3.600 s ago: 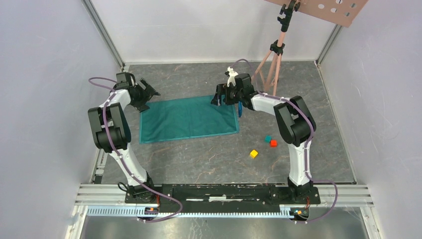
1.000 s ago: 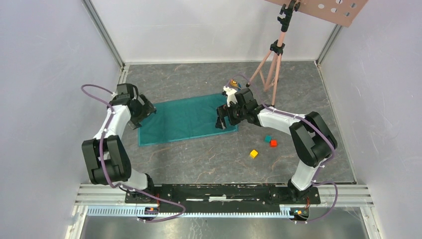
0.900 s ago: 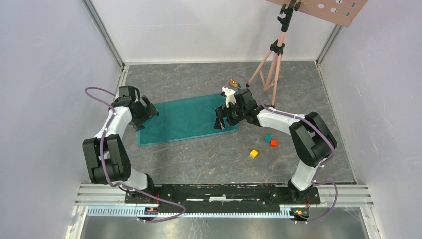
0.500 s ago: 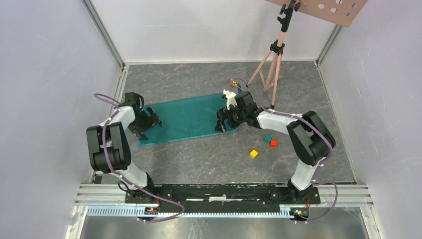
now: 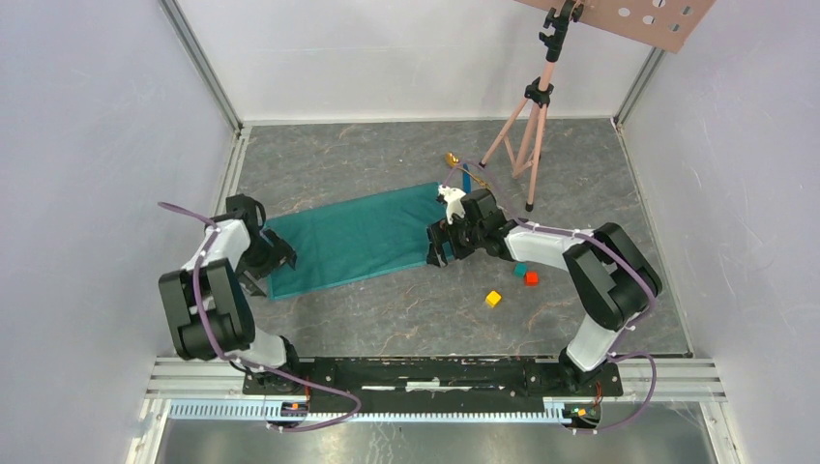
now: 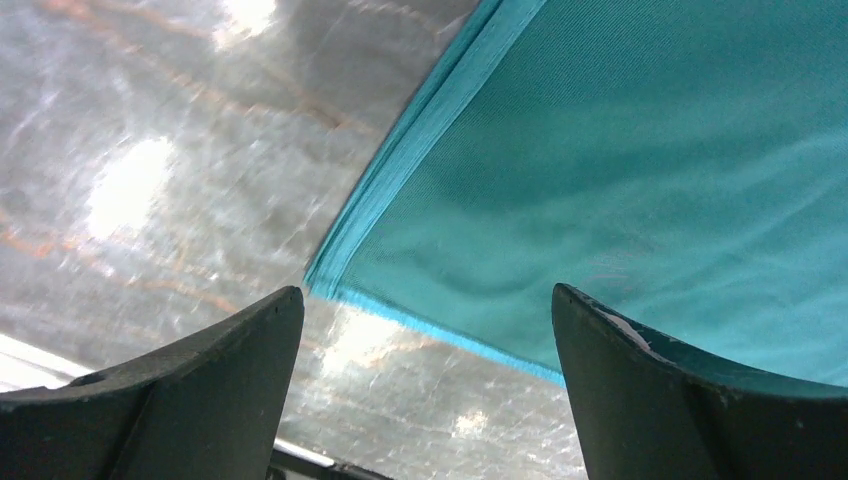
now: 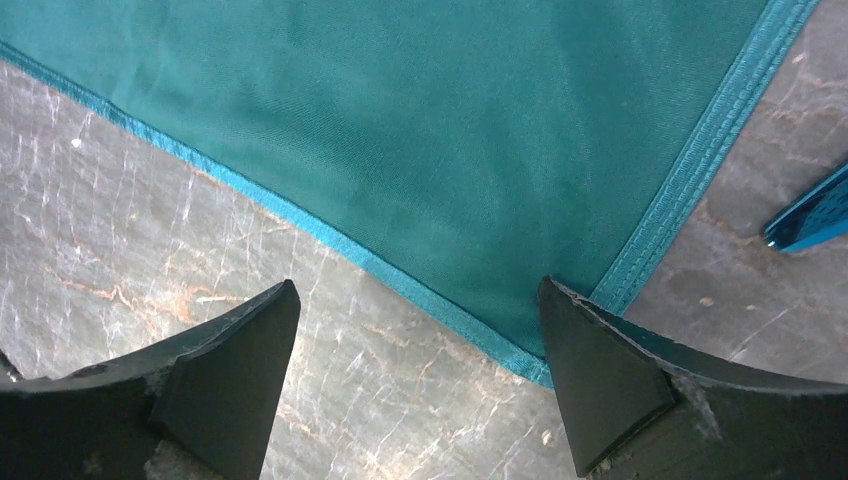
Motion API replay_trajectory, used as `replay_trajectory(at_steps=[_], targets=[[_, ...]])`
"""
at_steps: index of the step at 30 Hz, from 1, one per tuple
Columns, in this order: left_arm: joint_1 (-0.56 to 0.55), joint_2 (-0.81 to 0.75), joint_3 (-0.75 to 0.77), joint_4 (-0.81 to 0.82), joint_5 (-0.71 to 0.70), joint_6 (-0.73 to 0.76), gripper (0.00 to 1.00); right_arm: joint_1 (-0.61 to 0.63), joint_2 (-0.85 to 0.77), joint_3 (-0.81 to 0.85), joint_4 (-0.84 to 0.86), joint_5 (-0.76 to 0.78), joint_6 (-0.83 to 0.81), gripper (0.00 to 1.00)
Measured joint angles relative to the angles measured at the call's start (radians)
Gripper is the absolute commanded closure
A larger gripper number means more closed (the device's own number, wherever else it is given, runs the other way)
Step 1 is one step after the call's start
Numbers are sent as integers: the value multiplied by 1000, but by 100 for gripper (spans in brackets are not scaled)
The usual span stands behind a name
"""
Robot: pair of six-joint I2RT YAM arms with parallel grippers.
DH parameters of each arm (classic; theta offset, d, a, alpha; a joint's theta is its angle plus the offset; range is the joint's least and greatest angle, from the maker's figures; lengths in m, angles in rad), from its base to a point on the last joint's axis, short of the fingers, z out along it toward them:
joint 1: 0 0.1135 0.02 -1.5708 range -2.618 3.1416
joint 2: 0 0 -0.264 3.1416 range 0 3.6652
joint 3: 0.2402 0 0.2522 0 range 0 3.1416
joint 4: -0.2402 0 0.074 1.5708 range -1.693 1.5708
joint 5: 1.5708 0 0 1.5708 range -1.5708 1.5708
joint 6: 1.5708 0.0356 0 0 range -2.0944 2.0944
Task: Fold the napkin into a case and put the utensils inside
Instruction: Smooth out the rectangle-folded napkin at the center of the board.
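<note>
I see the napkin (image 5: 353,237) lying flat in the middle of the table (image 5: 406,309). My left gripper (image 6: 425,305) is wide open over one near corner, my right gripper (image 7: 417,290) over the other. Both hold nothing.

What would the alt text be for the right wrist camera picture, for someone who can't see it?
A teal-green napkin lies flat on a grey marbled table, its hemmed corner just ahead of the open, empty right gripper. The tip of a bright-blue utensil shows at the right edge, on the table beside the napkin.
</note>
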Motion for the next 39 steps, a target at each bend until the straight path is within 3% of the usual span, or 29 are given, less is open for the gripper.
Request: replay_trajectory(at_steps=[7,12,15,19,27,34,39], targets=[[4,-253,-3,-78,-20,-34,0,58,-81,6,-169,30,-31,2],[-70,-384,-2,-34,66,-32,0,66,-137,141,-304,108,-50,2],[-146,-324,14,30,211,-30,0,40,-106,285,-374,173,-46,2],[-241,-134,83,90,340,-4,0,-19,-31,433,-436,189,-27,5],[-267,112,98,217,422,-9,0,-79,68,455,-497,103,-5,8],[-265,84,6,284,410,-87,0,-71,64,389,-489,93,-14,10],[-230,47,-36,264,421,-98,0,-76,136,480,-578,94,-50,22]])
